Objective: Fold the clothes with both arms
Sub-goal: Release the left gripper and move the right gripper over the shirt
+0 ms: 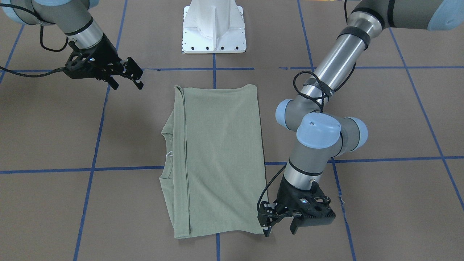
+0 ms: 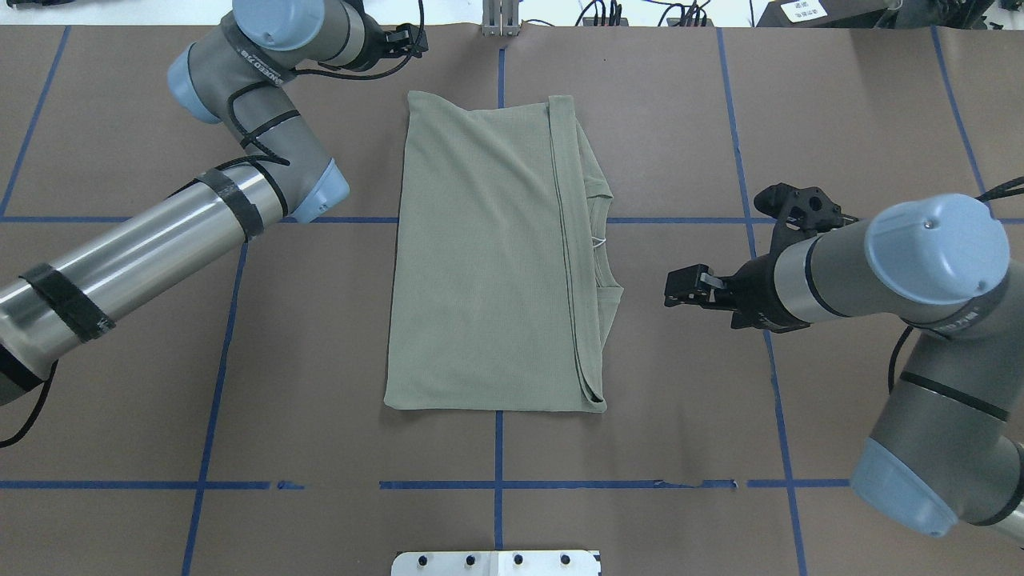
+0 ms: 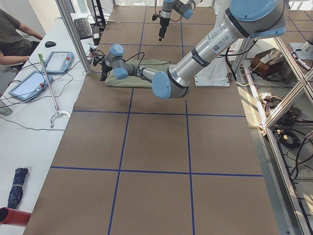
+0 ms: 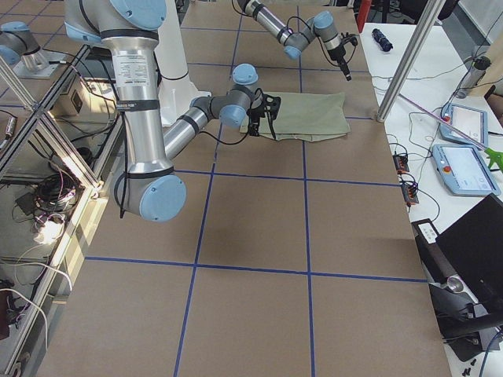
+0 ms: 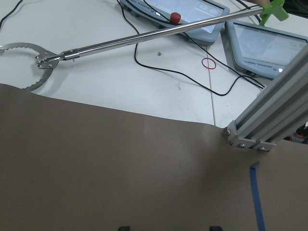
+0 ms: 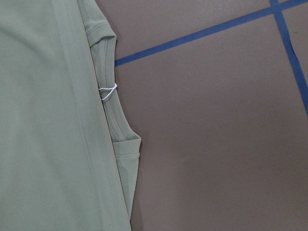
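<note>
One folded shirt (image 1: 217, 159) lies flat; left gripper (image 1: 280, 232) and right gripper (image 1: 128, 86) jaws both released.

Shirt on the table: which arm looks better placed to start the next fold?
Probably the left arm: its open jaws hover high beside a corner of the shirt. Those of the right arm hover farther off, by the collar side.

Silver-grey arms (image 2: 160, 240) — light-blue joint caps (image 2: 936, 248), black cables (image 1: 311, 87).
</note>
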